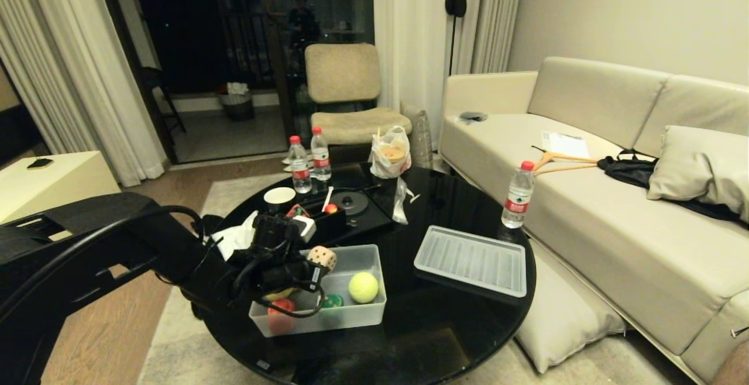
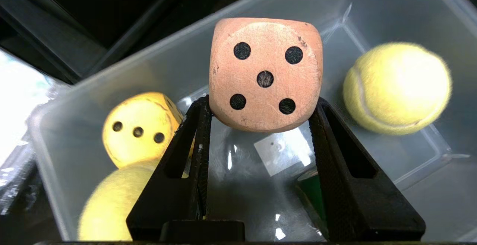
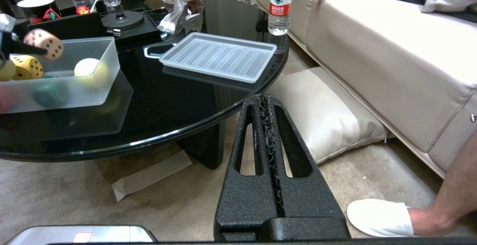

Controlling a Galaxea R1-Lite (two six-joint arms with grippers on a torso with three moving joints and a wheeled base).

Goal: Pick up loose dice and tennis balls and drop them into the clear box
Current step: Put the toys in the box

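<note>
Fingers of the right gripper [image 3: 265, 101] are pressed together on nothing, low beside the round black desk [image 1: 445, 332] above the carpet. Nearest on the desk stands the clear box [image 1: 374, 306], lid off, holding two tennis balls, one [image 1: 363, 287] toward its right end and another [image 2: 111, 204] at the left end, plus one yellow spotted piece [image 2: 139, 127], one green piece [image 1: 334, 301] and one red piece [image 1: 281, 315]. Over the box's far-left part the left gripper [image 2: 261, 105] clamps one pale tan dice [image 2: 265, 74] between its fingers [image 2: 186, 152], five pips facing the wrist camera, held clear above the box floor. To the right of the box lies its ribbed lid [image 1: 471, 260]. Farther back sit a black organiser box [image 1: 351, 212], three water bottles, two [image 1: 310, 162] at the far edge and one [image 1: 518, 195] at the right, and one white cup [image 1: 279, 197]
</note>
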